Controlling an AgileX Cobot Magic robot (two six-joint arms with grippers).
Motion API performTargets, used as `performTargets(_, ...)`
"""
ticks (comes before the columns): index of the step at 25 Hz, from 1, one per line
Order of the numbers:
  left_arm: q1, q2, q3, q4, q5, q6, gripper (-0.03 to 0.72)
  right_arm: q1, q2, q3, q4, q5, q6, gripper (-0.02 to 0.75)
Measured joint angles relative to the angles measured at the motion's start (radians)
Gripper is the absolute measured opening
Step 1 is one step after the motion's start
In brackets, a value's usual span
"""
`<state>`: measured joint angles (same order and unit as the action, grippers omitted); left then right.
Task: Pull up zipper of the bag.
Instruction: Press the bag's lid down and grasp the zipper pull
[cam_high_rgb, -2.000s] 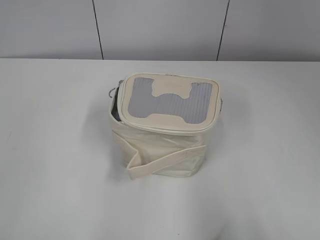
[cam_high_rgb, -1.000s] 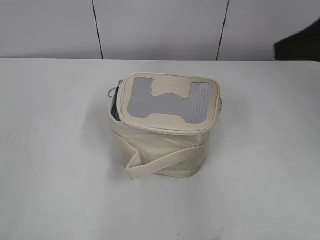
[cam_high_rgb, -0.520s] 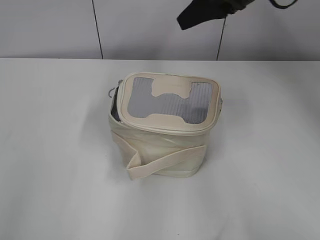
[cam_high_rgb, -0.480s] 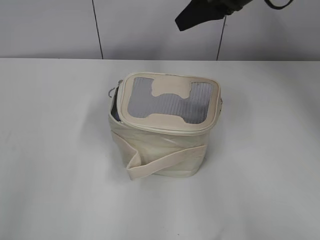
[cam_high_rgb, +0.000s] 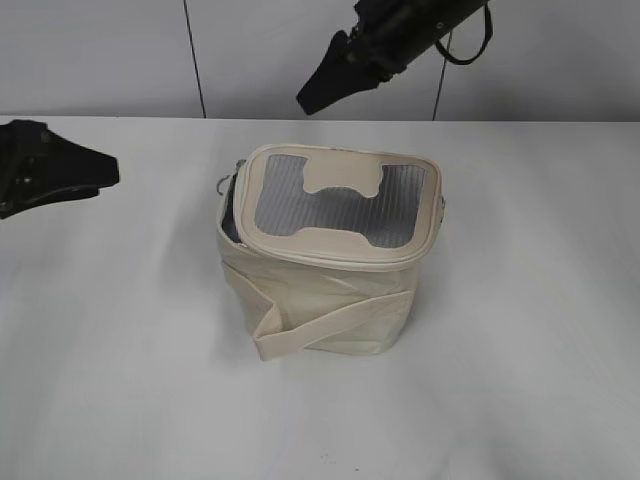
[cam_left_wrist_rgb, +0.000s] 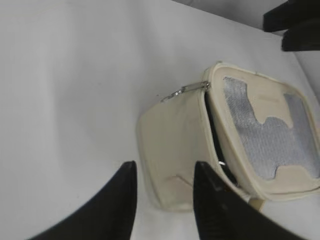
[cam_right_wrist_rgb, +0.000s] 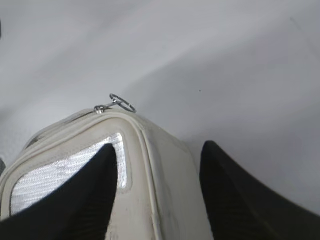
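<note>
The boxy cream fabric bag (cam_high_rgb: 322, 255) is sitting on the white table (cam_high_rgb: 530, 330), its flat lid showing grey ribbed panels. The right pincer (cam_right_wrist_rgb: 157, 187) is hanging above it, apart and empty. The left pincer (cam_left_wrist_rgb: 162, 202) is hanging beside it, also apart. The zipper (cam_left_wrist_rgb: 212, 140) is gaping dark between them, with a silver ring pull (cam_right_wrist_rgb: 121, 103).

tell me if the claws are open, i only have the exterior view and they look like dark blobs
Observer: left wrist view shows the left claw open, fingers apart, facing the bag side on.
Operator: and the right one
Observer: right wrist view shows the right claw open, over a corner of the lid.
Operator: any zipper pull near it
Observer: yes, a silver ring pull stands at that corner, beyond the fingertips, untouched.
</note>
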<state>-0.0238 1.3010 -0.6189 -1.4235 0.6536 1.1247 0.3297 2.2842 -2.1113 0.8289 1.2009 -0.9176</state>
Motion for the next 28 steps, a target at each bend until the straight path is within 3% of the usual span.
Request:
performTargets(4, 0.000, 0.197, -0.092, -0.148, 0.098, 0.151, 0.299, 0.032, 0.060, -0.038, 0.001, 0.002, 0.003, 0.428)
performTargets(8, 0.000, 0.322, -0.176, -0.214, 0.185, 0.217, 0.299, 0.038, 0.094, -0.050, 0.002, 0.008, 0.013, 0.430)
performTargets(23, 0.000, 0.420, -0.232, -0.234, 0.258, 0.274, 0.300, 0.075, 0.125, -0.055, -0.002, 0.009, 0.084, 0.431)
performTargets(28, 0.000, 0.420, -0.232, -0.234, 0.255, 0.283, 0.300, 0.089, 0.125, -0.058, -0.082, 0.009, 0.138, 0.414)
